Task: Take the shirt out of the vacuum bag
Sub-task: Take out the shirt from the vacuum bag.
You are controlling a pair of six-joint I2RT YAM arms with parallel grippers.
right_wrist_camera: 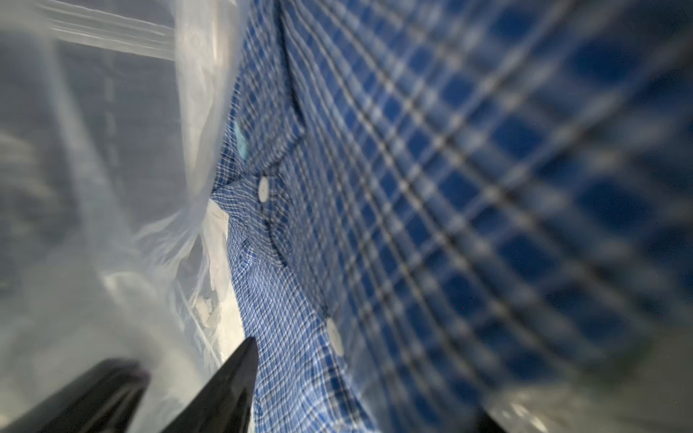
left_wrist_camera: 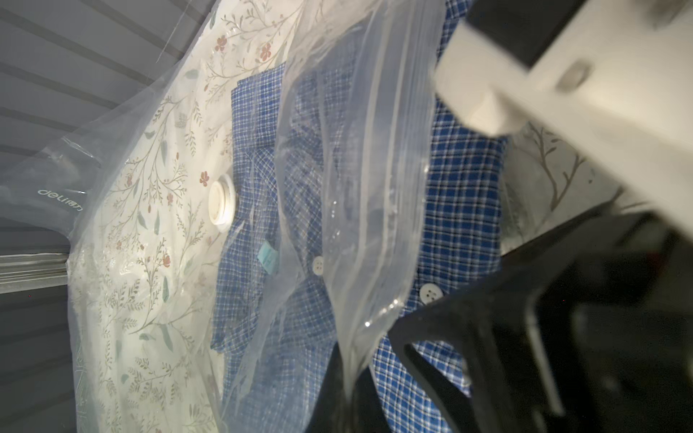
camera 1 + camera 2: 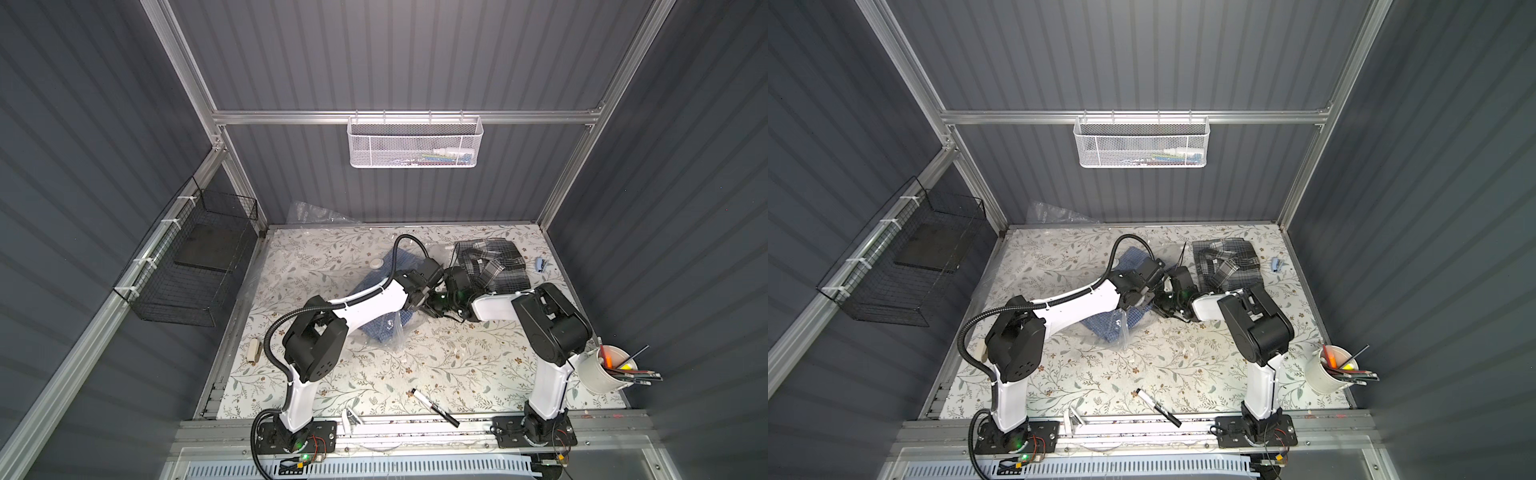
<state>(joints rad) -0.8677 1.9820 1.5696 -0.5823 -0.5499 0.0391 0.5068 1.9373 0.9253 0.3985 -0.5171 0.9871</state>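
Observation:
The clear vacuum bag [image 3: 400, 336] lies mid-table, and its round white valve cap [image 3: 376, 262] shows in the left wrist view too [image 2: 221, 204]. Inside it is the blue checked shirt [image 3: 380, 328], whose buttons show in the left wrist view [image 2: 461, 210]. My left gripper [image 2: 348, 393] is shut on the bag's zip edge [image 2: 375, 232] and holds it lifted off the shirt. My right gripper [image 1: 367, 386] is open inside the bag's mouth, one black finger [image 1: 236, 378] beside the shirt [image 1: 412, 187], which lies between the fingers. In both top views the two wrists meet over the bag's right end [image 3: 1158, 286].
A black-and-white checked shirt [image 3: 492, 259] lies at the back right by a small blue item [image 3: 540, 264]. A lettered clear bag [image 3: 316, 214] leans at the back left. A marker [image 3: 436, 408] lies near the front edge, and a white pen cup [image 3: 602, 374] is at the right. A wire basket [image 3: 183, 266] hangs on the left wall.

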